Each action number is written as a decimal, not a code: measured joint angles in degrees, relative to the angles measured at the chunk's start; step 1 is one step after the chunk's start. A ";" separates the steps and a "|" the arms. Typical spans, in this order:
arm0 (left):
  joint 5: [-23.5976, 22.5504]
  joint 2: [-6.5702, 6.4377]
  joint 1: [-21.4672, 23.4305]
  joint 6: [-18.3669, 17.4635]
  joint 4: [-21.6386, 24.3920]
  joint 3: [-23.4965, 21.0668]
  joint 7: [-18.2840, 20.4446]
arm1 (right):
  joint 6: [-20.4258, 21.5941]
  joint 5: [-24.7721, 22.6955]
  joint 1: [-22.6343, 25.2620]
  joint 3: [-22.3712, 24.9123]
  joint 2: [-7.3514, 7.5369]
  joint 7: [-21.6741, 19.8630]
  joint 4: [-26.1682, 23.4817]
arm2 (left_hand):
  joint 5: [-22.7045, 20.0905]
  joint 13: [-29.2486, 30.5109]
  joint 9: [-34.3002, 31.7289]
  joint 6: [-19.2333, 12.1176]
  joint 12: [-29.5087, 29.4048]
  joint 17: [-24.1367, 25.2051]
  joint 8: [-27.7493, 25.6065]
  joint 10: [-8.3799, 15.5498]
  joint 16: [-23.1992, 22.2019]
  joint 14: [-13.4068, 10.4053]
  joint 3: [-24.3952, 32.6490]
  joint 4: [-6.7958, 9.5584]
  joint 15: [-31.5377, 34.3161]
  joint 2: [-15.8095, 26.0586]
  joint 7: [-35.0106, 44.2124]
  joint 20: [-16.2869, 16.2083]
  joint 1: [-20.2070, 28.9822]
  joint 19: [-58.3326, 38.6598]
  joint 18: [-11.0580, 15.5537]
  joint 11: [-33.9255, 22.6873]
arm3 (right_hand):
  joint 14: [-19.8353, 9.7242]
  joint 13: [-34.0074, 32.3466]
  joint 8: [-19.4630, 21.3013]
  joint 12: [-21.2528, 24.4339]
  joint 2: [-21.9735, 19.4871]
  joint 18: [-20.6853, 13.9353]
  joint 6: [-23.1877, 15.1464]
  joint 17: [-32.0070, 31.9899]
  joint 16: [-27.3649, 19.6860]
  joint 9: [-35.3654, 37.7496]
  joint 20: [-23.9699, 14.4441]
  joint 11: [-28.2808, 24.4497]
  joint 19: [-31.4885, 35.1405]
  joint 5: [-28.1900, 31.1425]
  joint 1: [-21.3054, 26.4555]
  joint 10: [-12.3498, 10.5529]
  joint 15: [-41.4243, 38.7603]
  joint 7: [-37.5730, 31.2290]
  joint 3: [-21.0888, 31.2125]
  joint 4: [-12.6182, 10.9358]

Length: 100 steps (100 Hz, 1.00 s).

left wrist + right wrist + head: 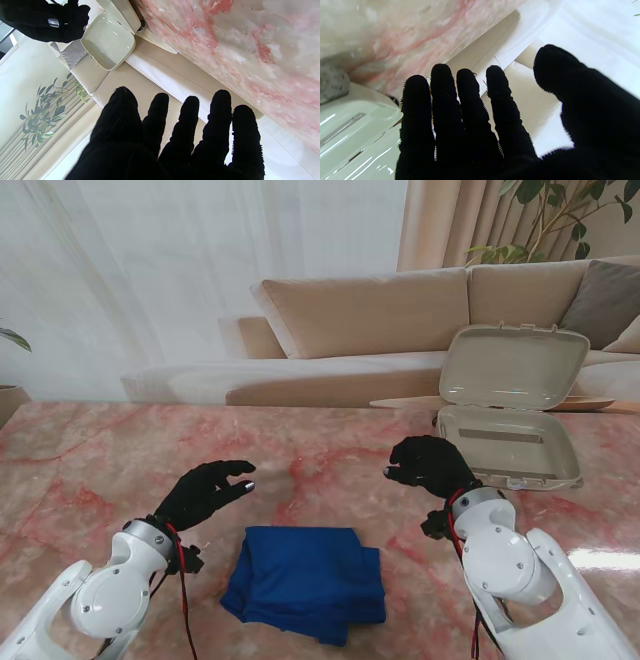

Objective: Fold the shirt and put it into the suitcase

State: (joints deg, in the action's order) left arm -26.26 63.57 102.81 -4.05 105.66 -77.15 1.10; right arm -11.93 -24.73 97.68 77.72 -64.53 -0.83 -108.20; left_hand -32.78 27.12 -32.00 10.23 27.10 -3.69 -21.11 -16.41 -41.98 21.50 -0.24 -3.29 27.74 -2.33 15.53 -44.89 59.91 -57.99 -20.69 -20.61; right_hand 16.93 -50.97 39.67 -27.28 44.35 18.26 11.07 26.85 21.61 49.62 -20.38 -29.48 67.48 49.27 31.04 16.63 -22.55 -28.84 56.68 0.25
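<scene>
A folded blue shirt (pixel 307 582) lies on the marble table, near me and between my two arms. The pale green suitcase (pixel 507 415) stands open at the far right, lid upright; it also shows in the left wrist view (pixel 108 42) and in the right wrist view (pixel 352 130). My left hand (pixel 205 492) in its black glove hovers open, just to the left of the shirt and a little farther from me, holding nothing. My right hand (pixel 430 464) is open too, beside the suitcase's near left corner. In both wrist views the fingers (pixel 187 120) (pixel 465 105) are spread and empty.
The pink marble table (pixel 120 460) stretches away to the left. A beige sofa (pixel 380 310) with cushions runs behind its far edge, and a leafy plant (pixel 560 210) stands at the far right. White curtains hang behind the sofa.
</scene>
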 measured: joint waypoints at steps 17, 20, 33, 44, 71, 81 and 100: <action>-1.57 0.23 -0.01 0.14 -1.22 0.18 -2.33 | -0.78 -3.91 -3.91 0.01 -0.07 0.63 4.19 | 0.00 0.01 0.00 0.00 0.00 0.00 0.00 0.46 0.07 0.00 0.00 0.00 -0.12 -0.01 0.00 0.00 0.00 0.00 -0.04 0.00 | -2.69 5.47 0.06 0.52 5.63 -2.81 0.01 -3.67 -0.11 -6.83 1.26 -0.24 -3.20 -4.91 0.06 -0.53 2.88 2.99 1.89 1.62; -2.21 0.28 -0.04 0.14 -1.49 0.21 -2.85 | -0.78 -5.26 -4.67 0.01 -0.06 0.49 5.13 | 0.00 0.01 0.00 0.00 0.00 0.00 0.00 0.58 0.07 0.00 0.00 0.00 -0.12 -0.01 0.01 0.00 0.00 0.00 -0.05 0.00 | -3.25 6.95 0.02 0.66 6.48 -3.42 0.01 -4.76 -0.67 -8.43 1.33 -0.21 -3.94 -5.99 0.06 -0.69 3.50 3.29 2.07 2.16; -2.53 0.30 -0.16 0.79 -1.81 -0.20 -1.30 | 2.14 -10.10 -8.27 0.06 0.47 -1.12 10.51 | 0.00 0.01 0.00 0.00 -0.01 0.00 0.00 0.72 0.41 0.00 0.00 0.00 -0.14 -0.01 0.04 0.01 -0.03 0.00 -0.06 0.00 | -5.69 14.23 -0.71 1.39 7.05 -6.10 0.01 -9.21 -2.24 -15.67 1.91 0.63 -7.12 -9.35 -2.04 -1.58 6.46 5.75 2.07 2.83; -1.74 0.25 -0.69 1.39 -2.57 -0.19 -0.54 | 5.15 -11.16 -10.69 0.20 1.15 -2.31 14.89 | 0.00 0.02 0.00 0.00 -0.01 0.00 0.00 0.78 0.44 0.00 0.00 0.00 -0.15 -0.01 0.08 0.01 -0.03 0.01 -0.06 0.00 | -7.13 18.84 -0.93 2.04 6.86 -8.27 -0.02 -12.57 -4.37 -20.43 1.99 0.78 -9.78 -11.85 -3.86 -2.71 8.10 6.86 1.88 2.87; -0.38 0.08 -1.30 2.16 -3.99 -0.17 0.67 | 5.13 -14.27 -13.72 0.15 2.00 -3.79 20.10 | 0.00 0.02 0.00 0.00 -0.01 0.00 0.00 0.90 0.46 0.00 0.00 0.00 -0.73 -0.01 1.21 0.01 -0.04 0.01 -0.06 0.00 | -9.54 28.27 -1.65 2.79 5.11 -11.28 -0.66 -19.18 -7.36 -27.49 2.01 1.36 -14.89 -16.96 -5.94 -3.58 9.98 8.91 0.58 4.09; -0.17 0.08 -1.25 2.28 -4.27 -0.28 0.71 | 5.14 -14.35 -14.56 0.26 2.25 -4.76 21.23 | 0.00 0.02 0.00 0.00 -0.01 0.00 0.00 0.92 0.46 0.00 0.00 0.00 -0.73 -0.01 1.21 0.01 -0.04 0.01 -0.06 0.00 | -9.75 29.33 -1.65 3.63 5.11 -11.82 -0.76 -19.31 -7.50 -27.50 2.01 1.31 -16.09 -16.96 -7.38 -4.00 9.69 8.91 0.62 4.09; -0.09 0.04 -0.86 2.64 -4.39 -0.71 1.15 | 4.62 -14.96 -16.69 -0.22 2.74 -6.01 24.85 | 0.00 0.02 0.00 0.00 -0.01 0.00 0.00 0.93 0.46 0.00 0.00 0.00 -0.73 -0.01 1.21 0.01 -0.04 0.01 -0.06 0.00 | -9.88 30.63 -1.81 4.09 5.19 -12.41 -0.78 -20.09 -8.11 -30.00 2.01 1.31 -16.85 -17.70 -7.38 -4.18 9.61 8.97 0.63 4.09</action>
State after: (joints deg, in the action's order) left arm -26.35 63.61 101.95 -1.42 101.27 -77.86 2.25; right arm -7.31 -39.70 80.99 77.50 -61.79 -6.84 -83.35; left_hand -32.78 27.15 -32.00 10.23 27.08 -3.69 -21.11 -15.48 -41.52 21.50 -0.24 -3.29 27.01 -2.34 16.75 -44.88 59.88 -57.98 -20.75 -20.61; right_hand 7.05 -20.34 37.86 -23.20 49.54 5.85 10.29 6.76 13.50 19.62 -18.37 -28.17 50.63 31.57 23.66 12.44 -12.94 -19.87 57.30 4.34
